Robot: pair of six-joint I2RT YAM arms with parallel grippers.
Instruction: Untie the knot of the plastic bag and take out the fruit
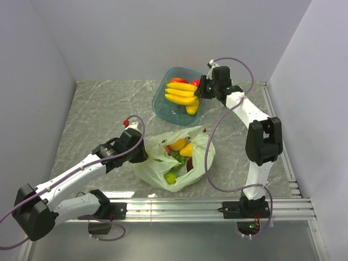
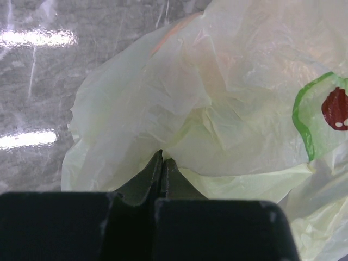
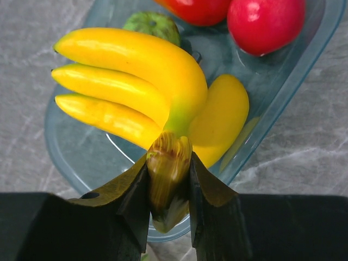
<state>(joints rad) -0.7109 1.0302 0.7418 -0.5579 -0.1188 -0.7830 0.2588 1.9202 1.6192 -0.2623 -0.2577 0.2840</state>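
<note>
**A:** Which step is going on here?

**B:** The taking-out, I'd judge. The bag (image 1: 149,171) is lying open toward the near edge of the table (image 1: 92,109), about midway across. I'm not seeing any knot at its mouth, so the untying looks finished. The right gripper (image 3: 168,182) is clamping the brown stem of the banana bunch (image 3: 130,70) and hanging it over the bowl (image 1: 159,106) at the far side.

**A:** Is the bunch resting in the bowl yet?

**B:** I cannot tell. From the wrist it is lying across a plain yellow piece, but whether they are touching is unclear.

**A:** What is the other arm doing?

**B:** The left gripper (image 2: 162,163) is pressing its jaws together at the bag's left edge. The thin plastic is puckering right at the tips, so it seems to be pinching a fold and steadying the bag. That arm is reaching low across the table from its near-left base. The right arm is stretching far, with its forearm angling left toward the bowl.

**A:** What is the next move asking for?

**B:** Parting the right fingers so the bunch settles beside the red fruits (image 3: 263,22), then swinging that arm near, over the bag. More fruit (image 1: 179,147) is sitting inside it, in yellow, green and dark red. The film is slack, so the reach should go straight down through the mouth without snagging a handle loop.
</note>
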